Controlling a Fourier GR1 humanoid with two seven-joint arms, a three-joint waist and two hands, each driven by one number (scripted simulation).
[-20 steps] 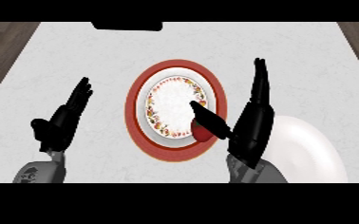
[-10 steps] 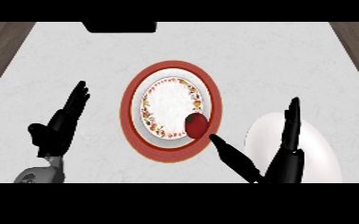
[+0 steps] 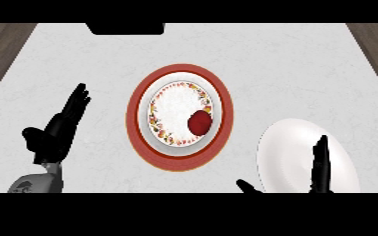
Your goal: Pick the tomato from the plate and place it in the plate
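A red tomato [image 3: 200, 122] lies on the lower right part of a patterned white plate [image 3: 170, 111], which sits on a larger red-rimmed plate [image 3: 148, 152] at the counter's middle. A plain white plate [image 3: 291, 150] stands at the lower right. My right hand [image 3: 320, 164] shows only at the bottom edge, over the white plate, its fingers straight and pointing up; it holds nothing and is apart from the tomato. My left hand [image 3: 59, 130] rests open at the left, fingers up, away from both plates.
A dark object [image 3: 125, 28] sits at the counter's far edge. The white counter [image 3: 280, 65] meets brown floor strips at the far left and far right corners.
My right hand has drawn back down and to the right, from beside the tomato to the bottom edge. The tomato now shows whole on the patterned plate. My left hand has barely moved.
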